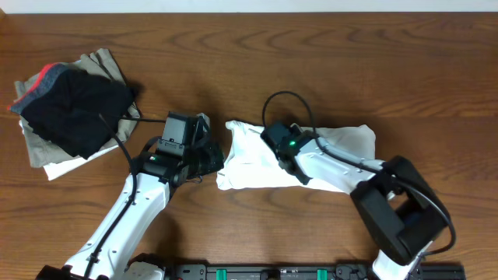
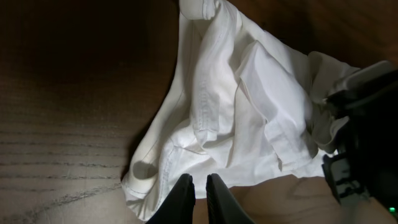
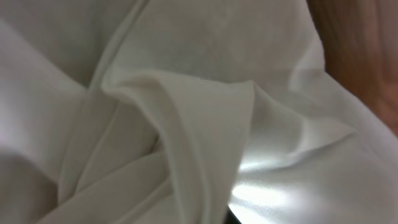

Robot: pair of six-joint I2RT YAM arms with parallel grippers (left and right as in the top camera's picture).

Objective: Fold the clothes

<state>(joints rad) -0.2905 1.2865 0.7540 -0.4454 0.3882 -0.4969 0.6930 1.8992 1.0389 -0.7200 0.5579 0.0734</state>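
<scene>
Resting my right pincer [image 1: 274, 138], closed, on the white garment [image 1: 245, 159]; whether it pinches cloth, unclear. My left pincer [image 2: 196, 182] nearly closed at garment's edge, nothing visible between tips.

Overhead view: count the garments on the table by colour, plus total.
White: 1, plain white, thin, wrinkly garment at centre.
Black: 1, black cloth garment with red and grey band, at left, on top.
Khaki-grey: 1, khaki-grey cloth garment under it.
Total: 3. Pale edge beneath both may be a fourth; cannot tell.
</scene>
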